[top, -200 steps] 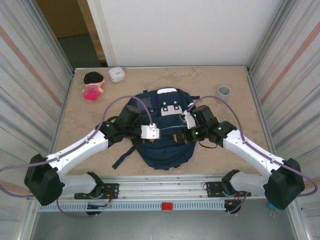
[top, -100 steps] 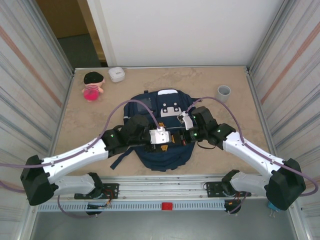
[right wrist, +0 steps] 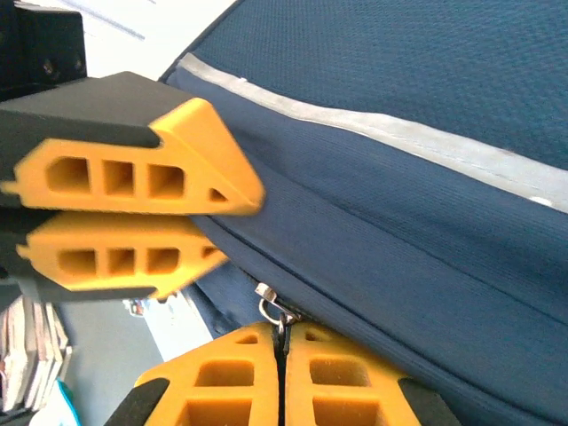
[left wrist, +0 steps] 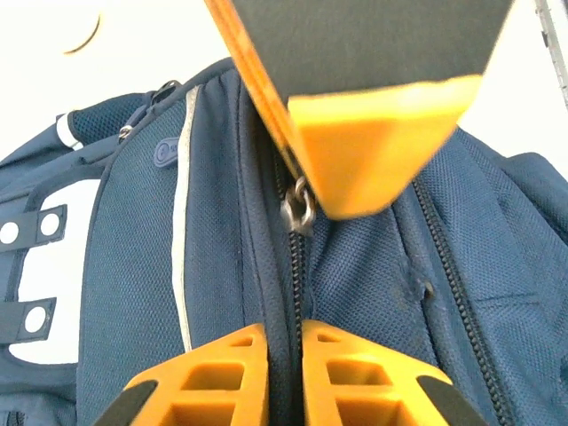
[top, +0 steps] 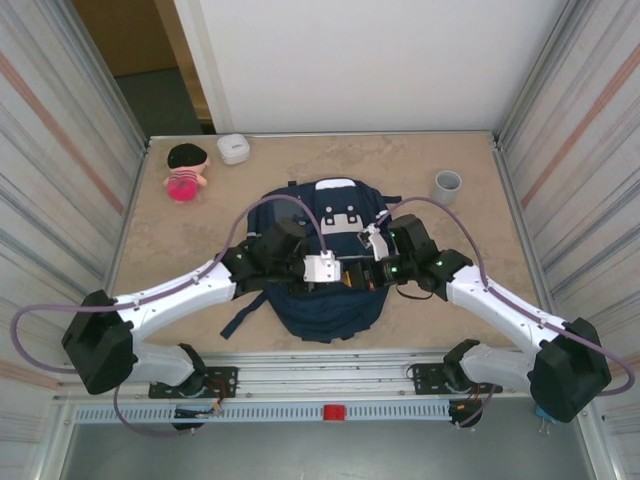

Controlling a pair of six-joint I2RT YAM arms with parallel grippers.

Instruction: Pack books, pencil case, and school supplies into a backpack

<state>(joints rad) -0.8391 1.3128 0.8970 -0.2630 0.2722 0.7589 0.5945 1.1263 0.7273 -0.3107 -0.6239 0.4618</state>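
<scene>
- Left pincer has swung in and narrowed onto the zip seam of the large navy blue fabric backpack, at table centre.
- Right pincer, at its three o'clock, clamps the small silver zip pull.
- Zipping seems next.

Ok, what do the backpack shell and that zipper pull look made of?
The backpack looks like woven synthetic, probably nylon or polyester, matte; a coarse weave grain shows. The zipper pull looks like metal: dull silver with small highlights.
</scene>
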